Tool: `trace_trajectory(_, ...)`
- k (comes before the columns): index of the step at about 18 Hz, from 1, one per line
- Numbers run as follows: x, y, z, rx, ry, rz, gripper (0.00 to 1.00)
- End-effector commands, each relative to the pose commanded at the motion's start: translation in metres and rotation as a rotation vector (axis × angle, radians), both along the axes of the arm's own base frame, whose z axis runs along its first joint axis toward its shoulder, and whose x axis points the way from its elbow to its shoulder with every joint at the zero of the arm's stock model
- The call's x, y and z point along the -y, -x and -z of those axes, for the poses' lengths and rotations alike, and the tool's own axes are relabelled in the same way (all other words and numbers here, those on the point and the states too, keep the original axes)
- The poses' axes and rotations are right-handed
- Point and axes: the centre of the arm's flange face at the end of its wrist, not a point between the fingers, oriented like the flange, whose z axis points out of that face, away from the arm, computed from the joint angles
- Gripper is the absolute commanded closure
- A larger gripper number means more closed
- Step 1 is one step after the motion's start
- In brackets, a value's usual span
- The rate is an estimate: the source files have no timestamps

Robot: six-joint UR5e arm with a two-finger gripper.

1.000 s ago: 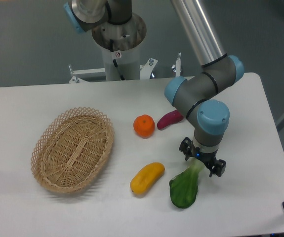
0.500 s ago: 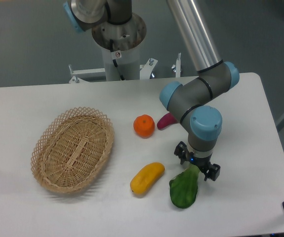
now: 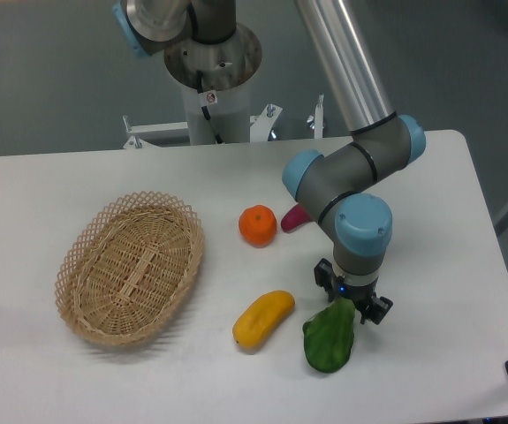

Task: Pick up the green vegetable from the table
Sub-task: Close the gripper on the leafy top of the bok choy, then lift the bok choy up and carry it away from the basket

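The green vegetable (image 3: 328, 339) lies on the white table (image 3: 430, 353) at the front right, its dark leaf toward the front edge. Its pale stalk end is hidden under my gripper (image 3: 352, 300). The gripper hangs low right over that stalk end, fingers straddling it. The wrist blocks the fingertips, so whether they press on the stalk does not show.
A yellow oblong fruit (image 3: 263, 318) lies just left of the vegetable. An orange (image 3: 257, 225) and a purple sweet potato (image 3: 294, 217), partly behind my arm, sit farther back. An oval wicker basket (image 3: 132, 266) stands at the left.
My gripper has shifted left and lower over the stalk, covering more of its pale end. The vegetable has stayed in place.
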Motion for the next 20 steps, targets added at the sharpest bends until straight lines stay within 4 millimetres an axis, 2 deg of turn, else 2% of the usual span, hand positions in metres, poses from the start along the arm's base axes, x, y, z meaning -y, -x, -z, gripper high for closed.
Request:
trace_trajectory(4,0.000,0.000,-0.003,-0.003,-0.004,-0.014,0.72)
trace_trajectory(6,0.000,0.000,-0.008,-0.010,-0.009,-0.014,0.77)
trace_trajectory(11,0.004,0.004,-0.042,-0.038,-0.043,-0.021,0.77)
trace_trajectory(17,0.036,0.024,-0.095,-0.070,-0.068,-0.075,0.77)
trace_trajectory(20,0.045,0.034,-0.108,-0.029,-0.048,-0.096,0.77)
